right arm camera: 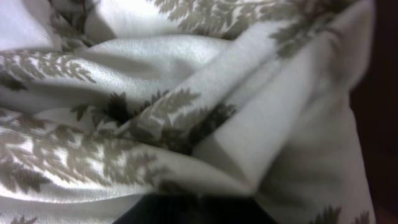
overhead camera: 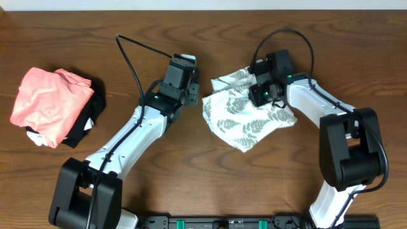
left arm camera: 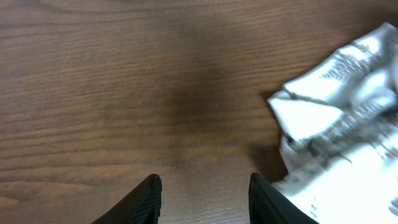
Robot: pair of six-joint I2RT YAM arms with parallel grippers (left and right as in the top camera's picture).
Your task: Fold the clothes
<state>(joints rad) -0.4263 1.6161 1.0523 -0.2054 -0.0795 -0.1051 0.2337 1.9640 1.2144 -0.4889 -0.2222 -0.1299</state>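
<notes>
The fern-print garment (overhead camera: 245, 117) lies bunched in a rough, crumpled heap right of the table's (overhead camera: 191, 178) middle, not flat. Its outline is uneven: a rounded left edge that comes just beside the left arm's wrist, a blunt corner pointing toward the near side, and a tab of cloth sticking out to the right under the right arm's forearm.

The right gripper (overhead camera: 264, 89) sits down on the heap's upper part. Its wrist view is filled with folds and ridges of white cloth – only a dark shape shows at the bottom edge – so I cannot tell whether its jaws are apart or pinching the fabric.

The left gripper (left arm camera: 205, 202) hovers over bare wood just left of the garment with its fingers (left arm camera: 149, 199) spread and nothing between them; the garment's crumpled left edge shows to the right in its view, apart from the fingers.

Far left, well apart, a salmon-pink garment (overhead camera: 48, 102) rests on a black cloth (overhead camera: 86, 124). Open wood runs between that pile and the left arm, and across the near side below the heap.
</notes>
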